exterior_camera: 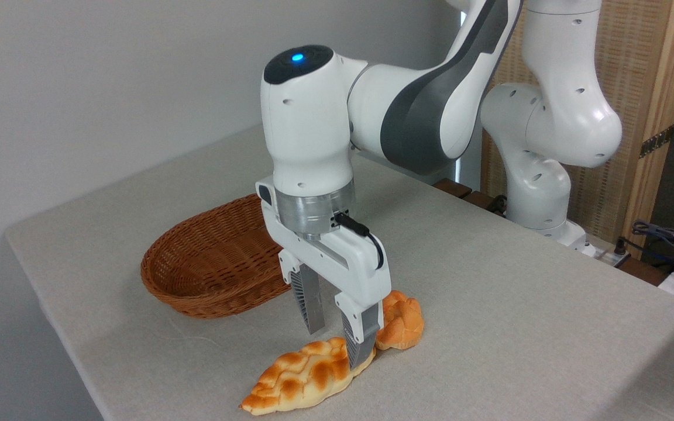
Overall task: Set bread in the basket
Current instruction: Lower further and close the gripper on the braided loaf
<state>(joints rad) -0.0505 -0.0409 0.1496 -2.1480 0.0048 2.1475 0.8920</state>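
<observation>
Gripper [337,345]: pointed straight down over the right end of the braided loaf; its two ribbed fingers [311,304] are held apart, with a clear gap seen between them. The left finger ends just behind the loaf's upper edge, and the right finger reaches down to the loaf's right tip; whether it is touched there cannot be told. Nothing is clamped.
Braided loaf [302,377]: laid flat on the table near the front edge, its long axis slanted from lower left to upper right, with a golden-orange crust and pale seams. It is outside the basket.
Basket [208,263]: a shallow oval of reddish-brown wicker, set on the table to the left of and behind the gripper, well apart from the loaf. Its right part is hidden by the arm; no contents are seen in the visible part.
Round bun [401,321]: a small orange knotted bun, placed just right of the gripper's right finger and near the loaf's right tip.
Table [518,327]: covered in pale grey cloth.
Arm [407,111]: white and grey, reaching in from the right, a blue light shown on its wrist.
</observation>
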